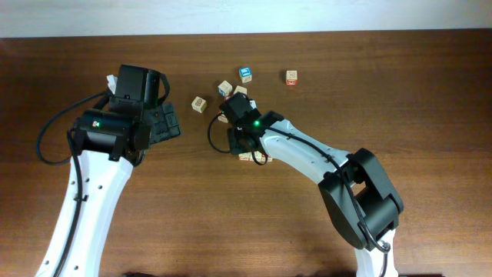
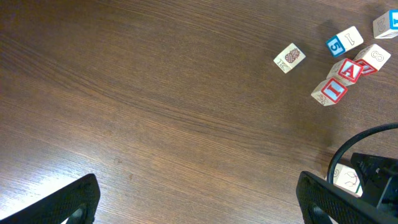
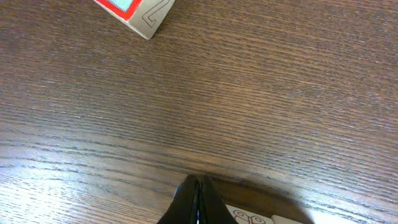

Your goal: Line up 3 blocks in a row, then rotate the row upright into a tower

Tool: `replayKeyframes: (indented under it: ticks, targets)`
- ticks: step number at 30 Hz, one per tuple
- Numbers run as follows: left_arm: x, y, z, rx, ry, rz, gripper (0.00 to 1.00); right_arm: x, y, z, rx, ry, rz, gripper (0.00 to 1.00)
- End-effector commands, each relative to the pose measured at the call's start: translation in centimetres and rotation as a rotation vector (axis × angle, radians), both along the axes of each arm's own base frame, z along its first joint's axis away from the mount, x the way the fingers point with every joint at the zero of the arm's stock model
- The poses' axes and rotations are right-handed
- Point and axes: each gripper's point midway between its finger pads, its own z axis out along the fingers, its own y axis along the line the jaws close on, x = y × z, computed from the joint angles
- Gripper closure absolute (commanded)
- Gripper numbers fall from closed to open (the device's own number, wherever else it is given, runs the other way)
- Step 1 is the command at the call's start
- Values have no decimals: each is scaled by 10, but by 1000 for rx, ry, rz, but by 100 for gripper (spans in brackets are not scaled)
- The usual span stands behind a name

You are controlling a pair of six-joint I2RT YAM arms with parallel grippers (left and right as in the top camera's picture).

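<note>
**Several cubes near the far edge, one pincer spread, one pressed shut**

The left pincer (image 2: pixel 196 198) is seen spread wide, its two black fingers (image 2: pixel 69 202) set far apart over bare brown wooden tabletop (image 2: pixel 155 106), with nothing between them. It is held toward the left side of the tabletop, well apart from the cubes.

The right pincer (image 3: pixel 196 194) is pressed together, fingertip against fingertip, and nothing is pinched in it. In the right wrist view, a pale cube with a looped mark (image 3: pixel 250 215) lies just beside the closed tips at the bottom edge. A cube with a red-and-blue face (image 3: pixel 133 11) sits at the top left. Which cubes these are cannot be told from so close a view.

The task's cubes are gathered near the far edge of the tabletop, about midway along it. The pale beige wooden cube with a faint drawing (image 1: pixel 199 105) lies nearest the left side. The second pale beige wooden cube (image 1: pixel 224 88) is just beyond it. The blue-and-white wooden cube (image 1: pixel 245 74) lies closest to the far edge. A red-marked wooden cube (image 1: pixel 291 77) stands apart to the right. More red-lettered cubes (image 1: pixel 254 157) are partly covered by the white right arm (image 1: pixel 307 158).
</note>
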Motion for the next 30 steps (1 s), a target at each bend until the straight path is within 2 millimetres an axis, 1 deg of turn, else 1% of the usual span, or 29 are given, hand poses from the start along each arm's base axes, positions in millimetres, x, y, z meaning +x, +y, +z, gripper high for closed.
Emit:
replayKeyframes:
  ticks: [1, 9, 15, 16, 17, 18, 19, 20, 21, 22, 23, 24, 25, 26, 27, 28, 29, 30]
  targets:
    - [-3, 1, 3, -4, -14, 8, 1, -1, 1, -6, -8, 16, 8, 96]
    - [-3, 1, 3, -4, -14, 8, 1, -7, -2, -8, -21, 40, 9, 96]
    - [-3, 1, 3, -4, -15, 8, 1, -7, -1, -8, -15, 42, 12, 96]
    - [-3, 1, 3, -4, -14, 8, 1, -4, 0, -3, -7, 32, 10, 95]
    - [-3, 0, 3, -8, -14, 6, 1, 4, 0, 12, 11, 8, 1, 94]
    - [-3, -1, 3, -12, -13, 4, 1, 16, -4, 47, 41, -32, -21, 91]
    - [-4, -4, 1, -27, -7, -5, 1, 26, -19, 96, 70, -50, -56, 87]
    - [-5, -17, -9, -96, 24, -37, 7, 24, -37, 126, 105, 1, -81, 87]
    - [-7, -29, -23, -163, 69, -47, 16, 17, -48, 138, 186, 93, -32, 87]
    - [-6, -41, -37, -213, 115, -71, 28, 7, -57, 137, 257, 186, 2, 87]
    - [-6, -53, -59, -266, 185, -91, 45, -2, -82, 126, 272, 279, 2, 86]
    - [-6, -58, -75, -289, 239, -96, 72, -6, -101, 117, 251, 319, -10, 87]
    - [-5, -66, -92, -315, 298, -102, 98, -13, -121, 103, 234, 364, -25, 87]
    - [-4, -77, -113, -354, 368, -114, 100, -19, -130, 90, 225, 397, -33, 87]
    - [-3, -88, -128, -380, 412, -130, 100, -27, -134, 71, 216, 428, -32, 87]
    - [1, -102, -139, -406, 433, -183, 100, -35, -134, 52, 220, 452, -33, 87]
    - [5, -117, -145, -436, 435, -265, 100, -42, -127, 35, 269, 470, -24, 92]
    - [12, -131, -155, -447, 426, -347, 100, -47, -117, 22, 342, 475, -6, 92]
